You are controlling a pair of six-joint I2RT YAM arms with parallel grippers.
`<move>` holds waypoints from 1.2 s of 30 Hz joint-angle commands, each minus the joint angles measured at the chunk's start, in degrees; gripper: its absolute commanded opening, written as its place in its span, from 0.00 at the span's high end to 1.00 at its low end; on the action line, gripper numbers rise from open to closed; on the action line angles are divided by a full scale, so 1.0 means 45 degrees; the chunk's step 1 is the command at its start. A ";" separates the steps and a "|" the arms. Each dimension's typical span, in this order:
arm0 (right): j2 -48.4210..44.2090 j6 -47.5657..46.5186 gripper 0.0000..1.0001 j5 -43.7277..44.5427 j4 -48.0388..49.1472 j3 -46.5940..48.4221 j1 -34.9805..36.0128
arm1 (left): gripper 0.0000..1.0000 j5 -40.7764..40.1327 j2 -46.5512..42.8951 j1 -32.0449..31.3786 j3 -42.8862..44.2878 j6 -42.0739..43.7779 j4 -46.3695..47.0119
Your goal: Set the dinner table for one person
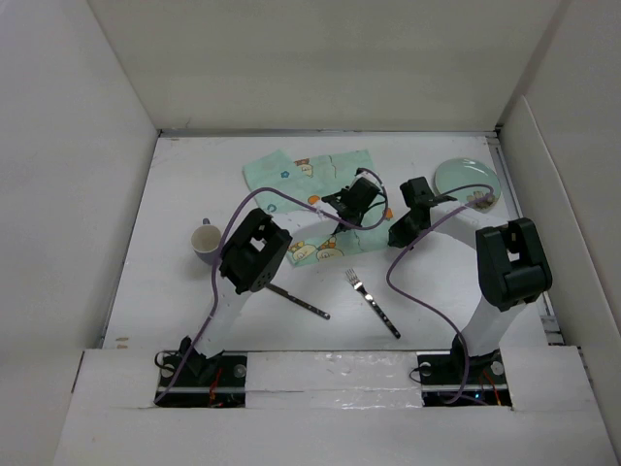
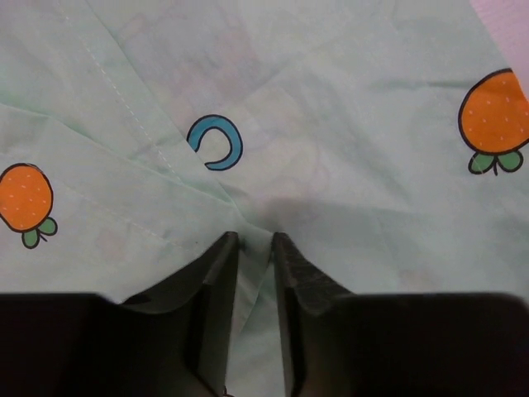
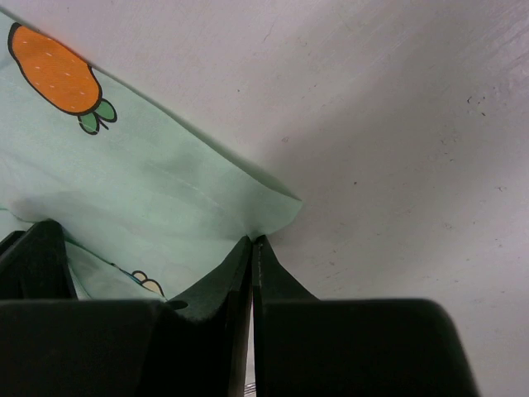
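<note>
Mint-green cloth: the mat (image 1: 306, 173) lay crumpled on the far half of the table (image 1: 437, 311), with one fold reaching back under the arms.

Left gripper (image 2: 255, 240) stood narrow, a gathered ridge of cloth pinched between its fingers, mid-sheet. Right gripper (image 3: 252, 241) was pressed flat on the very corner of the mat, with almost no cloth inside the jaws.

Risks, in our judgement:
1. The right bite was so thin that any pull could slip the corner out, leaving the mat hanging from one point.
2. The left held a ridge, not an edge, so spreading from there could lift a double layer or set the crease.
3. An uneven pull could skew the mat.
4. Fork (image 1: 372, 303) and cup (image 1: 205, 240) sat near, and dragged cloth could sweep either.

The table was matte white and filled the walled bay under everything, its near edge along the arm bases. It lay flat and square to those bases. We read its long axis as left-to-right, though the perspective left us unsure.
</note>
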 commanded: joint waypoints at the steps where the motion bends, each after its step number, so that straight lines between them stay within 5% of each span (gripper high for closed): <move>1: 0.0053 0.0118 0.94 0.0358 0.0075 0.0142 0.0118 | 0.83 -0.0420 0.0296 -0.0058 0.0503 0.0207 -0.0159; 6: -0.0123 0.0001 0.97 0.0475 0.0095 0.0181 0.0118 | 1.00 -0.0498 -0.0015 -0.0058 0.0327 0.0189 -0.0061; 23: -0.1841 -0.1483 1.00 0.1978 0.0271 0.0786 0.0353 | 1.00 0.0322 -0.5385 0.1034 -0.1391 -0.0123 0.0039; 36: -0.6293 -0.3885 1.00 0.2936 -0.0628 0.1393 0.0665 | 1.00 0.0985 -1.0559 0.3769 -0.2052 -0.0415 -0.1117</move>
